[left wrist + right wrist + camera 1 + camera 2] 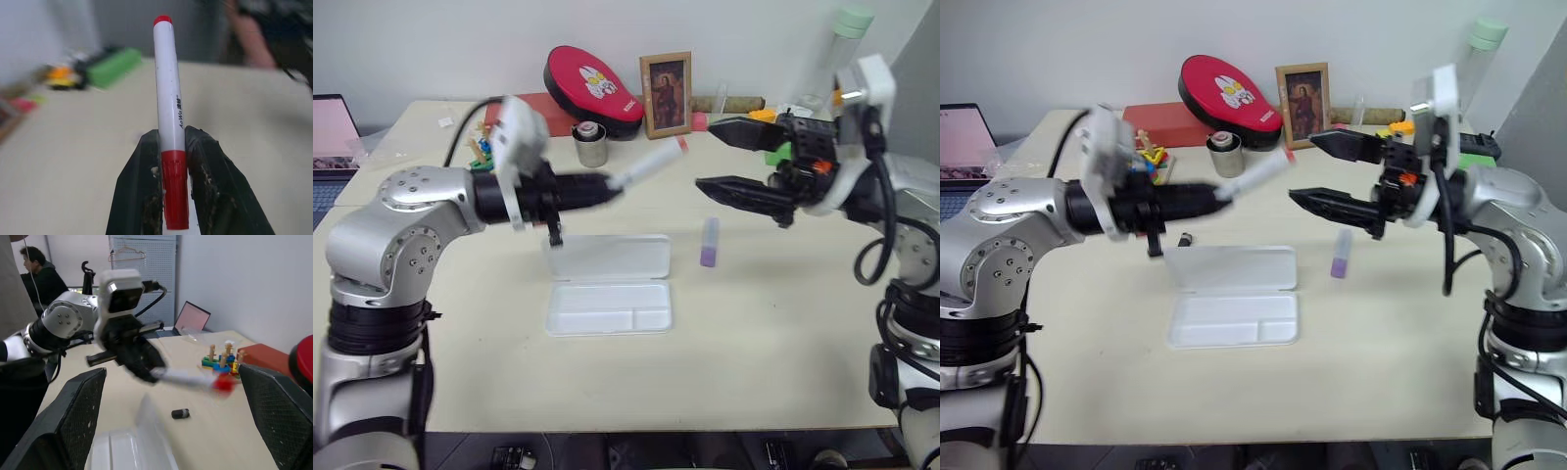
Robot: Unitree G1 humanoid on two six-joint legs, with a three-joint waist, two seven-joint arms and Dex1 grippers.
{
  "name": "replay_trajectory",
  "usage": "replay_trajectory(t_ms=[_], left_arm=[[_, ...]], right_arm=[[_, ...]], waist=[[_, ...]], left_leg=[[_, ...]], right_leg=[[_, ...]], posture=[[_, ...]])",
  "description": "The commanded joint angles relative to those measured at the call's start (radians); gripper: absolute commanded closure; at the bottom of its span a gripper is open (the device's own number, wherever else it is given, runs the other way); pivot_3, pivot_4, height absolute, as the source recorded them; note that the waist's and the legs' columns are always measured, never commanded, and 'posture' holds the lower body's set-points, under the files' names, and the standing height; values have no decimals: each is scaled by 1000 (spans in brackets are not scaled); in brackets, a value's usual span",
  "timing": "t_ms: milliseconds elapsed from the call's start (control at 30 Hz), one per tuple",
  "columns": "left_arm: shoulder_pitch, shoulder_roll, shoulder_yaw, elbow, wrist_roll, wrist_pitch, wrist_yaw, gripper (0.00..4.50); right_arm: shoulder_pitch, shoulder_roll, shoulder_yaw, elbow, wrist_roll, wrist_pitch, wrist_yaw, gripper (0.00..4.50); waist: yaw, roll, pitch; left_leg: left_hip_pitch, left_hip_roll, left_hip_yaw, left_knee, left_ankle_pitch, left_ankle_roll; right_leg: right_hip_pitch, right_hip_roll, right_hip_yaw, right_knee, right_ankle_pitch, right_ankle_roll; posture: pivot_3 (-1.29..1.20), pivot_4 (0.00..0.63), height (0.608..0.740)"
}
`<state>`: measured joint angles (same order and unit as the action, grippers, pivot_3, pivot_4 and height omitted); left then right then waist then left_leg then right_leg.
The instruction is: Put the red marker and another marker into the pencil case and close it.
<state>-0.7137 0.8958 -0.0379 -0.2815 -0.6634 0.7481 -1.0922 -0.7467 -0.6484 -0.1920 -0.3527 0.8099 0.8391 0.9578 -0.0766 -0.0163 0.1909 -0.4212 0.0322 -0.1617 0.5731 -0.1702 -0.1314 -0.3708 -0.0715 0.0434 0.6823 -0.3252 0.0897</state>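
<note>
Table (pixel 773 372): carrying the pencil case, which is serving here as the landmark for every place given below.
Pencil case (pixel 609 284): lying open and flat at the middle of the table, its lid standing toward the far side and its shallow tray, with nothing lying in it, facing the robot.
Left tool (pixel 172 161): closing tightly on the red marker and hovering above the far left corner of the case, pointing toward the right tool.
Right tool (pixel 729 157): standing with its fingers spread wide and gripping nothing, hanging in the air above and to the right of the case, pointing back toward the left tool.
Red marker (pixel 646 164): being carried by its red cap, its white barrel projecting beyond the fingertips, well above the case's lid.
Another marker (pixel 709 242): lying on the table just to the right of the case, touched by neither tool.
Step in hand: probably carrying the first marker to the case, or offering it across.
Next move: lowering the red marker lengthwise into the tray, then releasing.
</note>
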Motion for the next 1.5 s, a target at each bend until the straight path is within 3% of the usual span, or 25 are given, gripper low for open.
replay_trajectory(t_ms=[33,200,433,867,933,1167,1267,1500], left_arm=[[35,72,-91,16,100,-60,-114,4065],[84,100,-162,32,194,-119,-166,4065],[126,89,-274,133,420,-231,-128,4065],[156,24,-273,169,482,-281,-137,4065],[152,12,-267,169,476,-267,-137,3362],[165,-2,-242,139,449,-238,-143,2148],[177,-10,-224,129,445,-239,-126,1607],[154,-226,-29,22,249,-144,54,291]], right_arm=[[56,-29,-50,-96,48,3,-47,0],[131,-51,-73,-177,100,26,-108,0],[197,-99,39,-206,37,2,-104,0],[205,-120,124,-181,-12,-39,-74,0],[206,-120,137,-176,-20,-42,-75,0],[234,-101,194,-121,-80,-8,-145,0],[244,-90,242,-52,-174,-1,-219,0],[214,56,160,72,-290,170,-572,0]], waist=[[-9,2,1],[-4,2,2],[3,2,2],[7,2,2],[7,2,2],[7,2,1],[7,2,1],[17,2,1]], left_leg=[[1,0,0,0,0,0],[0,0,0,0,0,1],[0,0,0,1,0,1],[-2,0,0,1,0,1],[-2,0,0,1,0,1],[-2,0,0,2,0,1],[-2,0,0,2,0,1],[-2,0,0,3,0,1]], right_leg=[[0,0,0,1,0,0],[0,0,1,1,0,0],[0,0,1,0,0,0],[-1,0,0,0,0,0],[-1,0,0,0,0,0],[-1,0,0,0,0,0],[0,0,0,0,0,0],[-1,0,0,1,0,0]], posture=[[0,150,740],[0,150,740],[0,150,740],[0,150,740],[0,150,740],[0,150,740],[0,150,740],[0,150,740]])
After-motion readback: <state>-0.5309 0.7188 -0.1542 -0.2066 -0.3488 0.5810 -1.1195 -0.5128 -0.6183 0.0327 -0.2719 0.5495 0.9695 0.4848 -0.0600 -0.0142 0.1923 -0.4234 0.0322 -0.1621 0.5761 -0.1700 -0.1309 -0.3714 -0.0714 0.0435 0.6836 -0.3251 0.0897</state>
